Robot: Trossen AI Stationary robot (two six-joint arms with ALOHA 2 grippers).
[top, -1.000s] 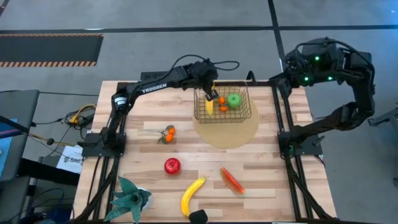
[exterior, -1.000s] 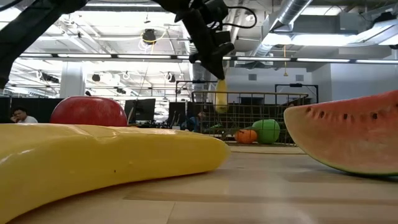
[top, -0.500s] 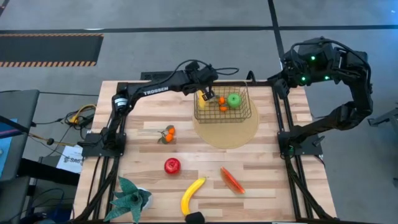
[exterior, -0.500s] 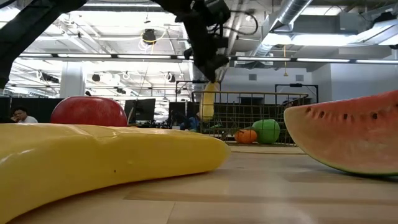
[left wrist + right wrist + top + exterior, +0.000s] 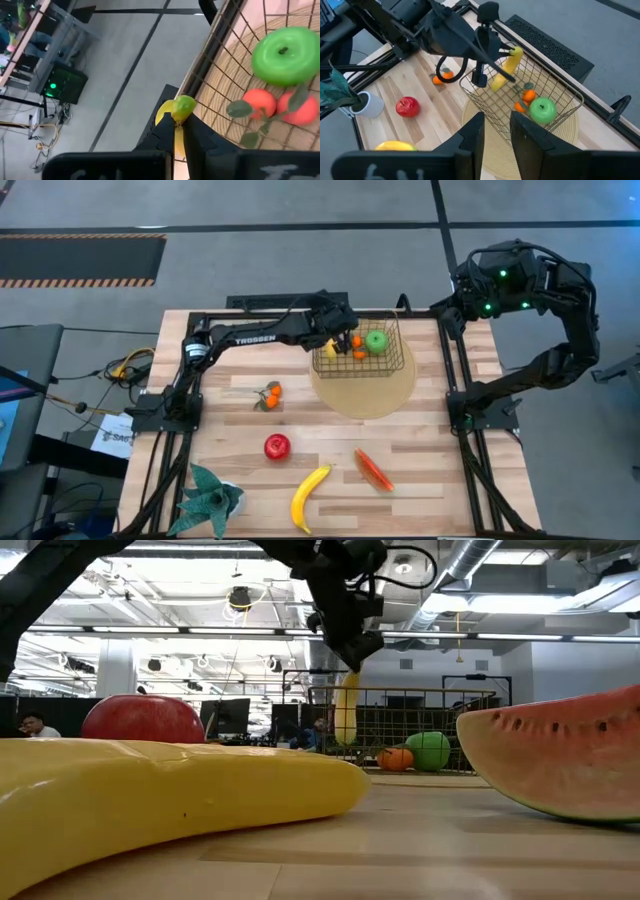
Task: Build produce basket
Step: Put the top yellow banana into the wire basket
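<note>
A banana [image 5: 329,349] is held clamped in the left gripper [image 5: 336,345] above the basket [image 5: 392,363] at its far-left corner; release inside is called for next. The right gripper [image 5: 495,131], well clear of the basket, is open.

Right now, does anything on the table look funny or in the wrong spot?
Only one thing: a yellow toy banana hangs upright from the left gripper at the gold wire mesh basket's edge, not lying inside yet. Nothing looks spilled or broken.
</note>
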